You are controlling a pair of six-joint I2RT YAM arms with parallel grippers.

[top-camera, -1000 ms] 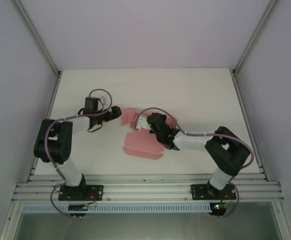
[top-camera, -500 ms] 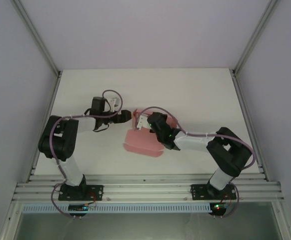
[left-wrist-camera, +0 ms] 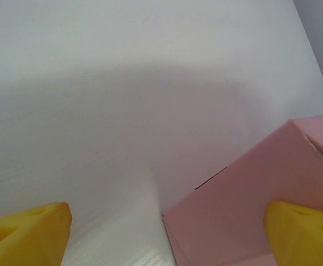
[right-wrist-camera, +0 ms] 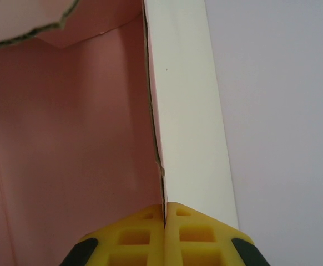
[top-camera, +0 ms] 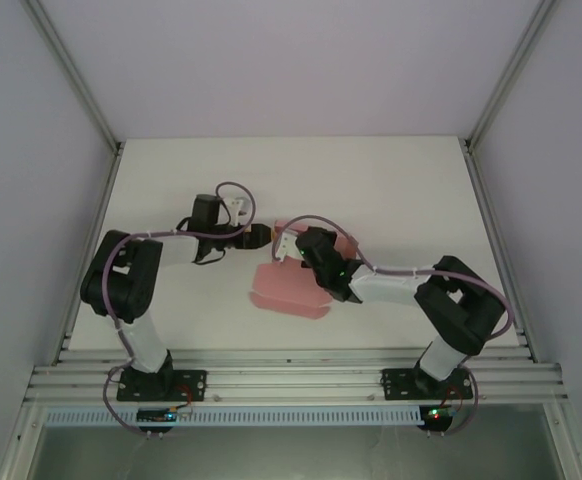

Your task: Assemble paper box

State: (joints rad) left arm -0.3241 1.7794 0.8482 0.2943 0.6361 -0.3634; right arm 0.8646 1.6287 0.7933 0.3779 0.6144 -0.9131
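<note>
One paper box (top-camera: 289, 290), partly folded, lies between the two grippers, its long side running across the table (top-camera: 391, 190). The right gripper (right-wrist-camera: 165, 213) is pinched tight on one upright wall's edge, with the pink interior to its left. The left gripper (left-wrist-camera: 168, 216) gapes wide, holding nothing, a box corner just ahead

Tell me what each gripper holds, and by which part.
The right gripper pinches the paper box by the edge of one panel. The left gripper is open, holding nothing.
</note>
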